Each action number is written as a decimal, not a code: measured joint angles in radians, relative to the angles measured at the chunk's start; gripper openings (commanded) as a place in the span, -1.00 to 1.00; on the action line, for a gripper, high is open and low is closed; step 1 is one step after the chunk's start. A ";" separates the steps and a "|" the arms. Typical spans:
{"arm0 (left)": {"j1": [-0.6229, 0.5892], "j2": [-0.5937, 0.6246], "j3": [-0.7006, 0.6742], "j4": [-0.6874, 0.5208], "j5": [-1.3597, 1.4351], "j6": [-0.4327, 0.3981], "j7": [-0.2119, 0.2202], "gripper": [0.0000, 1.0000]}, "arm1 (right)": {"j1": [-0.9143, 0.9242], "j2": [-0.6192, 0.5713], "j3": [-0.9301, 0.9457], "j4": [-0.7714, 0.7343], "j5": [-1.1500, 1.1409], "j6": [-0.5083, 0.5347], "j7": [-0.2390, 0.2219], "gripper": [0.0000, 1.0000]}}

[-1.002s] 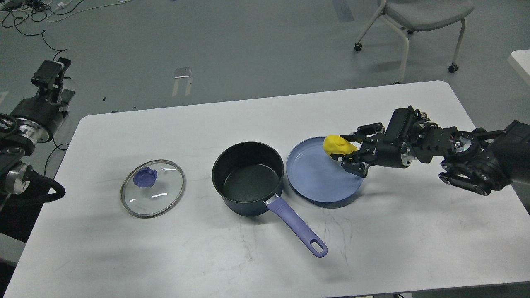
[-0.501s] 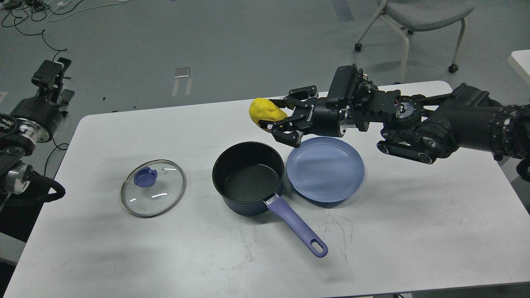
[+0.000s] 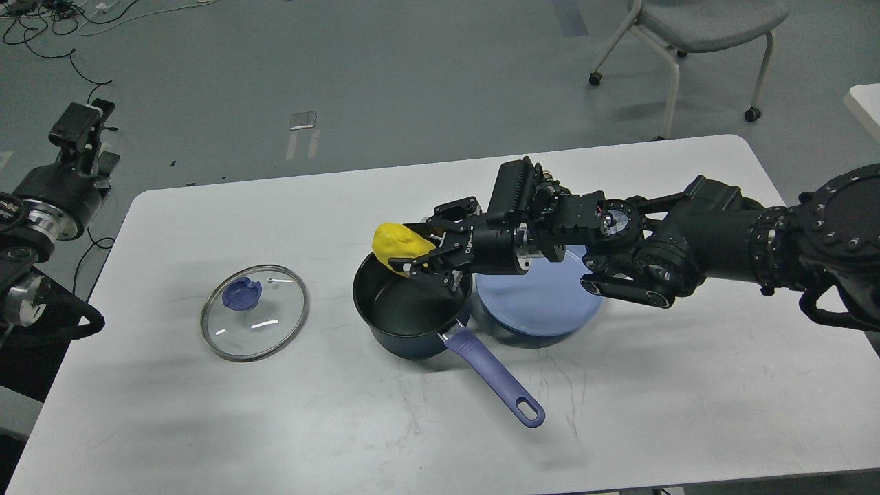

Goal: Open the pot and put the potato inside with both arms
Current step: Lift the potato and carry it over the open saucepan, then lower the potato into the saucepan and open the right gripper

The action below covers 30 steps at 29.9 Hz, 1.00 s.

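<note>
**Potato over the pot, release is the risky part**

Your right tool (image 3: 419, 256) is clamped on the yellow potato (image 3: 400, 244), holding it by its right end, so most of it sticks out past the fingertips. It hangs above the far rim of the open pot (image 3: 411, 302), not over the middle. Below and to the left of the tool the pot's dark floor is bare. The lid (image 3: 254, 312) lies flat on the desk (image 3: 653, 385), well off to the tool's left, so the opening step looks done. The blue plate (image 3: 543, 302) sits under the tool's wrist, just beside the pot.

Watch these:
- Let go here and the potato may strike the rim and bounce onto the desk; bring it nearer the centre first, I judge.
- Coming down, the lower finger could catch the pot wall and shove the pot, swinging its purple handle (image 3: 496, 378).
- The grip is off-centre, so the potato may twist as the fingers part.

Your left tool (image 3: 77, 127) is parked far off beyond the desk edge; it is wide open.
</note>
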State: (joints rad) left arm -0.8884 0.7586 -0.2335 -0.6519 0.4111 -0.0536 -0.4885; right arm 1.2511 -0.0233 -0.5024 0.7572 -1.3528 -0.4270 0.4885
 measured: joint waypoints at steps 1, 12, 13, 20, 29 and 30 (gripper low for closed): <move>0.001 0.001 0.000 0.000 0.000 0.000 0.000 0.96 | -0.010 0.000 0.000 -0.007 0.000 0.000 0.000 -0.05; 0.001 0.005 -0.001 0.000 0.000 0.000 0.000 0.96 | -0.055 0.009 0.014 -0.019 0.018 -0.001 0.000 0.18; 0.001 0.006 -0.001 0.000 0.000 0.000 0.000 0.96 | -0.055 0.013 0.014 -0.021 0.030 -0.001 0.000 0.18; 0.001 0.009 -0.001 0.004 0.000 0.000 0.000 0.96 | -0.048 0.023 0.015 -0.033 0.073 -0.001 0.000 0.27; 0.001 0.011 -0.001 0.021 -0.001 0.000 0.000 0.96 | -0.055 0.023 0.016 -0.054 0.080 -0.001 0.000 0.57; 0.001 0.011 -0.001 0.021 -0.001 0.000 0.000 0.96 | -0.056 0.023 0.016 -0.055 0.082 -0.001 0.000 0.62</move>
State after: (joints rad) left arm -0.8870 0.7698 -0.2347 -0.6305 0.4105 -0.0537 -0.4887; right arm 1.1949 0.0000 -0.4867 0.7026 -1.2705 -0.4282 0.4887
